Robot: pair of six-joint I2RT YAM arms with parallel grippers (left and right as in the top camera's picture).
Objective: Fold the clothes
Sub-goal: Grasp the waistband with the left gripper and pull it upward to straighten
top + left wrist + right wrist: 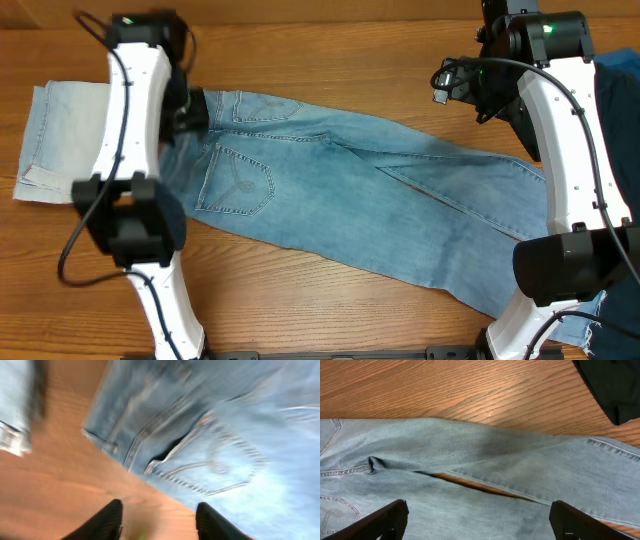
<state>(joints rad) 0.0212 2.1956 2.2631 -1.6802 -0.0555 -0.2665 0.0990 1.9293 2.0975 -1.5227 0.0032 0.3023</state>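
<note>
A long pair of light-blue jeans [350, 190] lies flat across the table, waist at the left, legs running to the lower right, back pockets up. My left gripper [157, 520] is open and empty above bare wood beside the waistband and a back pocket [220, 465]; that view is blurred. My right gripper [477, 522] is open wide and empty, held above the jeans' legs [485, 465] near the crotch. In the overhead view the left arm [140, 130] covers the waist and the right arm [560, 130] stands over the hems.
A folded piece of paler denim [60, 140] lies at the far left, also showing in the left wrist view [15, 405]. A dark navy garment [620, 110] lies at the right edge and shows in the right wrist view [615, 385].
</note>
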